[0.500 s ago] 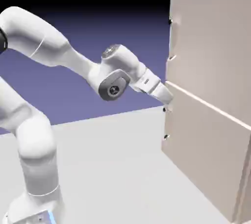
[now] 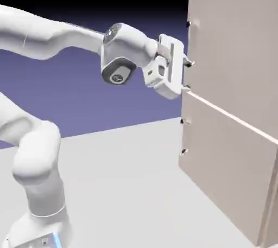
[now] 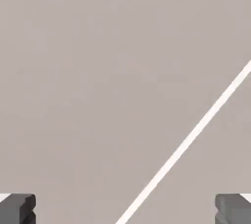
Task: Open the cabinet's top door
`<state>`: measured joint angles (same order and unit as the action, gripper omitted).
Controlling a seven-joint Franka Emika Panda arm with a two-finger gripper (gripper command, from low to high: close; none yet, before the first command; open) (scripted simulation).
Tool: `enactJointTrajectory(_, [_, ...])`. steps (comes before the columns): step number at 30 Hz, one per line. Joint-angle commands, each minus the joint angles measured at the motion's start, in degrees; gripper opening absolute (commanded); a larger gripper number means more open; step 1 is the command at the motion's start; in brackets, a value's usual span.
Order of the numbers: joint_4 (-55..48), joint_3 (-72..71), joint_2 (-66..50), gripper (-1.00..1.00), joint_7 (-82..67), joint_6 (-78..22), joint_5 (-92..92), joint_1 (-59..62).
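The white arm [image 2: 49,38] is stretched level from the left toward the right. The pincer [image 2: 186,74] is held wide open, its two grey fingertips [image 3: 17,208] set well apart.

A flat, pale grey tabletop [image 2: 125,187] with a smooth matte surface fills the lower part of the exterior view; behind it rises a plain blue-violet backdrop [image 2: 81,106], lighter just above the table's far edge and darkening to near black toward the top of the picture.
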<state>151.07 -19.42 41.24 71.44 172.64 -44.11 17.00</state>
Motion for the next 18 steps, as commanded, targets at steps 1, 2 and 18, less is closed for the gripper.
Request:
enactJointTrajectory(1, [-0.56, -1.10, 0.49, 0.00, 1.64, -0.08, -2.50, 1.00])
enactJointTrajectory(2, [-1.12, -2.20, 0.97, 0.00, 3.28, -0.16, -4.99, 2.00])
enactJointTrajectory(18, [-10.11, -19.76, 8.73, 0.00, 29.48, -1.39, -44.86, 17.99])
